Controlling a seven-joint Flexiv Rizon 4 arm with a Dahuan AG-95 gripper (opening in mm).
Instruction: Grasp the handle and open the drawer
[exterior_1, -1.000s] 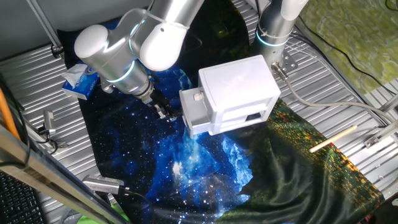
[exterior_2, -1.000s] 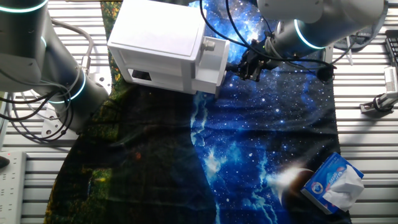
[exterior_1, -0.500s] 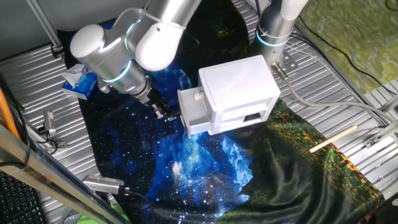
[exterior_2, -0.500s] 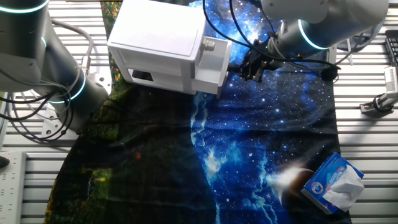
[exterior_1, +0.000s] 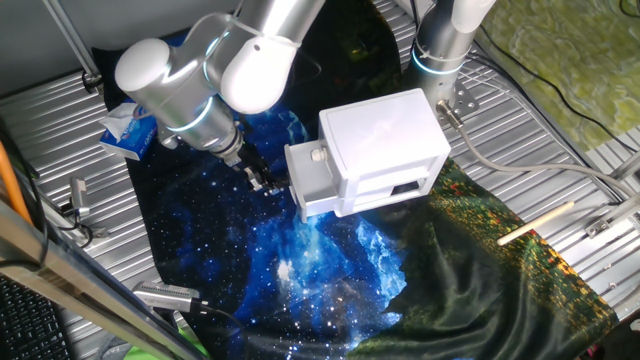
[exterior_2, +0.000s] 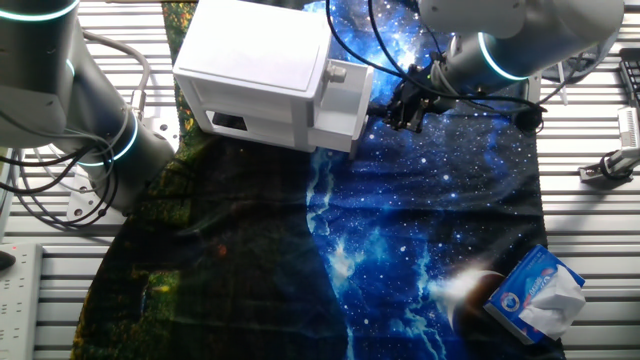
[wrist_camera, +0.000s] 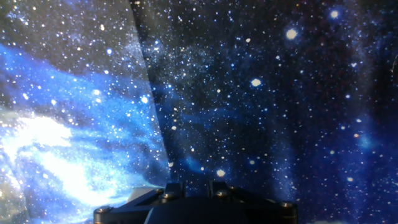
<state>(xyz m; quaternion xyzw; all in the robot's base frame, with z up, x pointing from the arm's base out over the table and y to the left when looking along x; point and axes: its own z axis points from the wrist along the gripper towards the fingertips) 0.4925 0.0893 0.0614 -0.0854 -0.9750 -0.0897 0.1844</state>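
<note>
Work surface: ribbed grey metal table (exterior_1: 560, 130), most of it draped with a galaxy-print cloth (exterior_1: 270, 250), blue starfield on one half, dark green-black on the other. The cloth lies wrinkled near the cabinet's far side in the other fixed view.

White cubic plastic cabinet (exterior_1: 385, 135) sits on the cloth, close to the silver base column of a second arm (exterior_1: 440, 50). The white box-shaped drawer (exterior_1: 312, 180) projects part way out of the cabinet shell. The small round whitish-grey knob handle (exterior_1: 319, 155) sits inside the open drawer, behind its front panel; also seen in the other fixed view (exterior_2: 338, 72).

The dark two-finger gripper (exterior_1: 262, 180) on the silver-white arm (exterior_1: 200, 80) is low over the cloth, just beside the drawer front and apart from the handle, holding nothing. In the other fixed view the gripper (exterior_2: 398, 108) is right of the drawer. Finger spacing: cannot tell in either fixed view. The hand view shows only starry cloth and the dark edge of the gripper body (wrist_camera: 199, 208).

Surroundings: blue-and-white tissue packet (exterior_2: 535, 293) at the cloth's far left corner; pale wooden stick (exterior_1: 537, 222) on the table beyond the dark cloth edge; grey cables (exterior_1: 520, 165) across the ribbed surface; small metal fixtures (exterior_1: 75, 205) at the left table edge.
</note>
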